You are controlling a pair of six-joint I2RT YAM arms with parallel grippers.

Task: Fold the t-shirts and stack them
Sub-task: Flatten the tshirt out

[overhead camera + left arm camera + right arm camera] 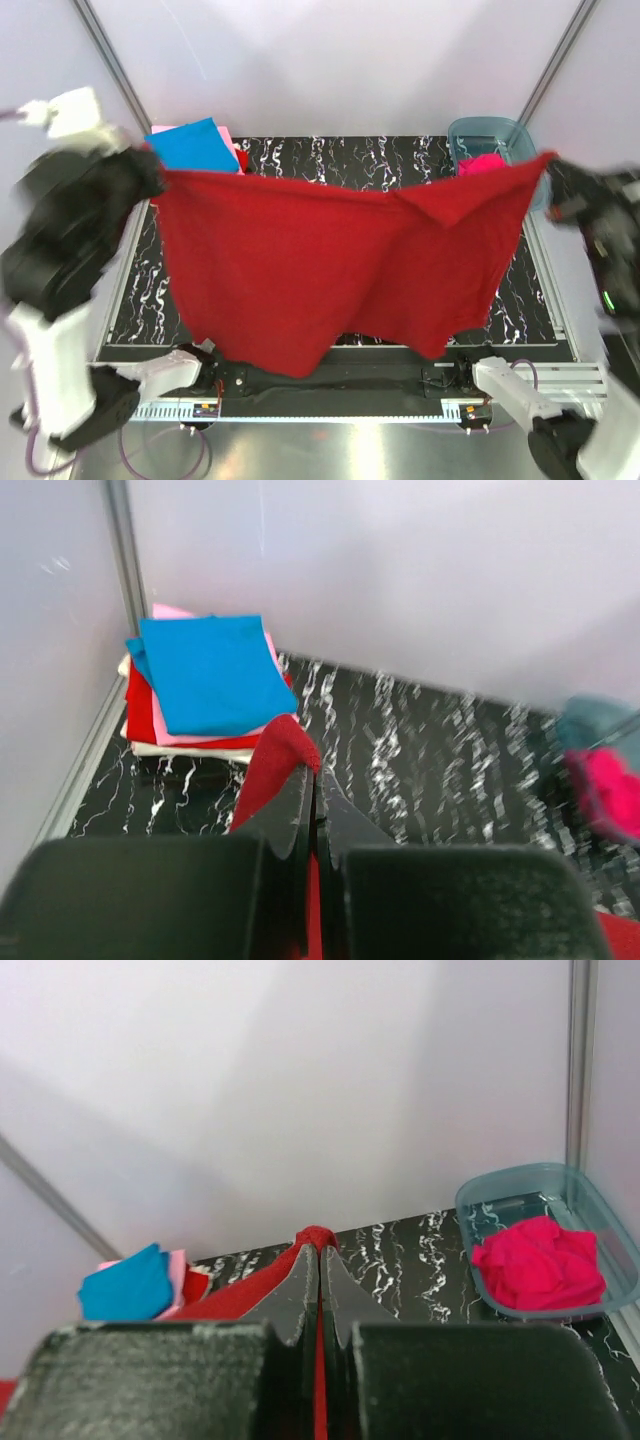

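A large dark red t-shirt (330,260) hangs spread in the air across the table, stretched between both arms. My left gripper (152,172) is shut on its left top corner, and the cloth (278,755) pokes out past the closed fingertips. My right gripper (548,172) is shut on the right top corner, red cloth (318,1237) bunched at its tips. A stack of folded t-shirts, bright blue (195,146) on top, sits at the far left corner; pale pink, red and white layers (185,738) lie under the blue (212,672). A hot pink shirt (482,163) lies crumpled in the tub.
The translucent blue-grey tub (490,134) stands at the far right corner of the black marbled table (330,158). White walls with metal posts (110,55) close in the back and sides. The hanging shirt hides most of the tabletop.
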